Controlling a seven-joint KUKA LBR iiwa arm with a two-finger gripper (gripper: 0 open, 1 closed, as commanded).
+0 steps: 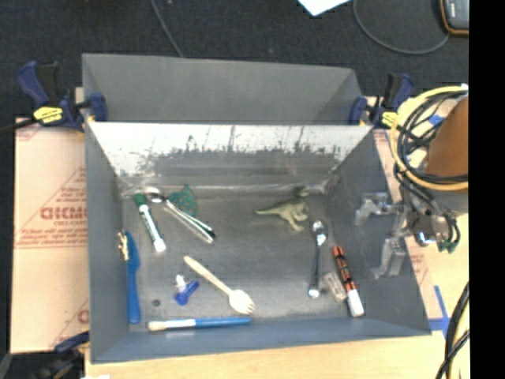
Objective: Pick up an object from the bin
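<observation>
My gripper point(378, 237) hangs over the bin's right sloping wall, its two metal fingers point(369, 210) spread apart and open with nothing between them. Just left of it and lower lies an orange-and-black marker with a white cap point(346, 279). Beside the marker a slim dark pen with silver ends point(317, 260) lies nearly upright in the view. A small olive toy dinosaur point(286, 212) stands further left near the back of the floor.
A cream plastic fork point(221, 283), a small blue piece point(185, 290) and a blue paintbrush point(197, 322) lie front left. Along the left wall are another blue brush point(132, 279), a green-and-white marker point(150, 224), a silver spoon point(183, 217) and a green item point(186, 199).
</observation>
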